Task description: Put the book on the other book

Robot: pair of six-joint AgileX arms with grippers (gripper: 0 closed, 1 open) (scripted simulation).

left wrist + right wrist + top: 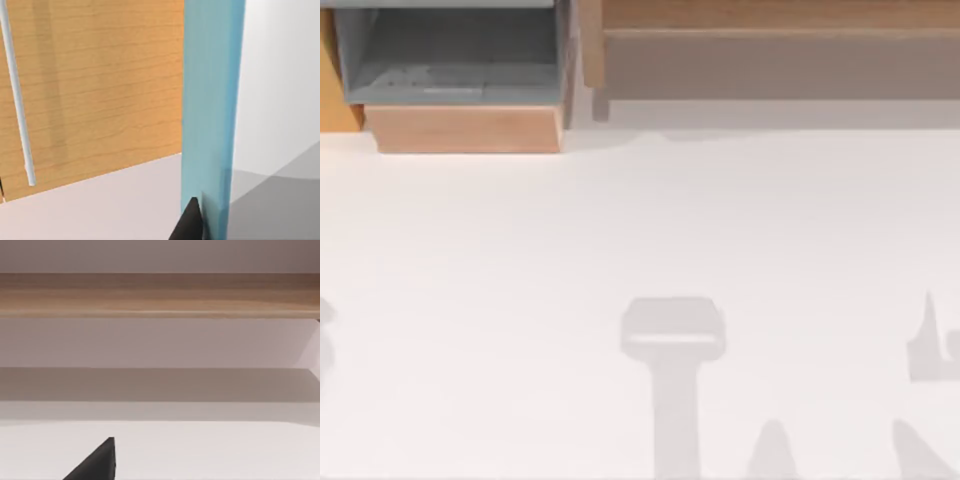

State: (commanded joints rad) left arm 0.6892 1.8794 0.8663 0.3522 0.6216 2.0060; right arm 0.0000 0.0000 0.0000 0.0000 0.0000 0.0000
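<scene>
**Soft, even light with pale shadows on the table**

The top view was bright and evenly lit, with no glare. Soft grey shadows [672, 380] lay on the white table [620, 220] at lower centre and lower right, their edges blurred. In the left wrist view a darker shadow [280, 205] filled the lower right corner. The right wrist view showed a dim band [160, 385] under the wooden shelf [160, 295].

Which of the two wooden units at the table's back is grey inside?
The left unit: its open box is grey; the right unit looks wooden.
</scene>
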